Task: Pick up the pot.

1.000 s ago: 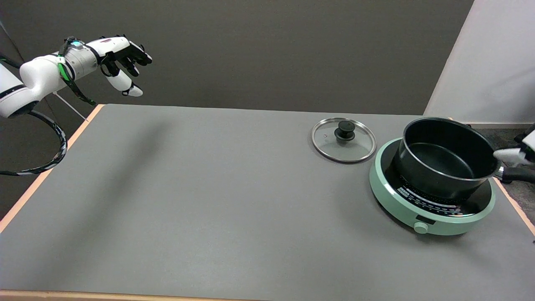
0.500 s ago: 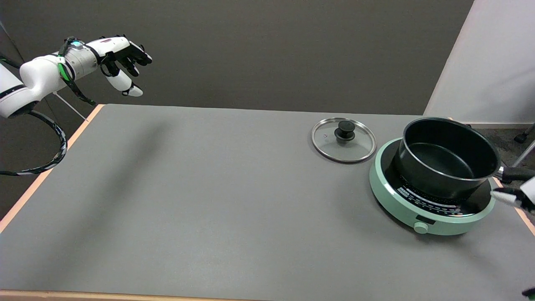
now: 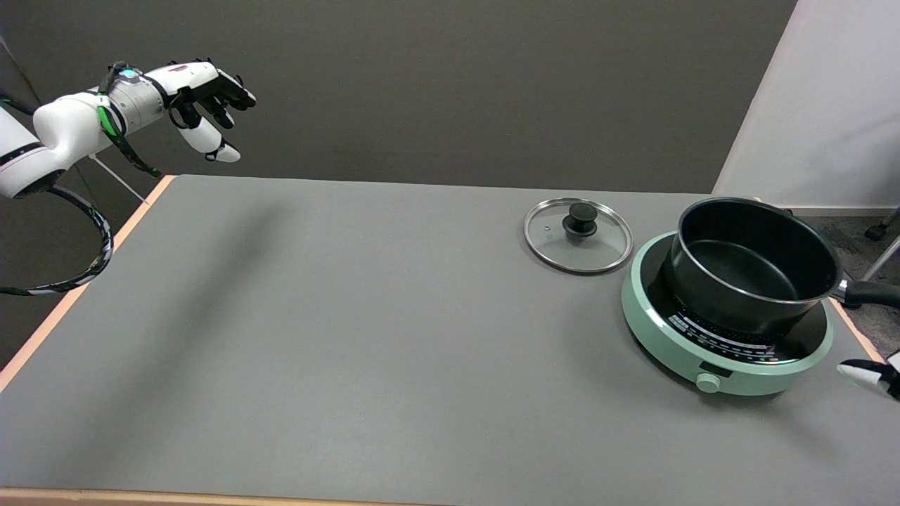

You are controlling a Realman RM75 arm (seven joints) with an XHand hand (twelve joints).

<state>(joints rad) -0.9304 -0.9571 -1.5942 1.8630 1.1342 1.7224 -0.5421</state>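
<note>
Right hand (image 3: 872, 376) barely in frame, only a white fingertip showing; can't tell its pose. Black round metal pot (image 3: 752, 266) sits up-left of it on mint-green round cooktop (image 3: 675, 330), untouched.

The right hand (image 3: 872, 374) has dropped from beside the pot's handle (image 3: 872, 292) toward the table edge.

1. A round glass lid (image 3: 578, 244) with a black knob lay flat on the grey table (image 3: 351, 337), right of centre.
2. A green round cooker (image 3: 724, 351) sat just right of the lid.
</note>
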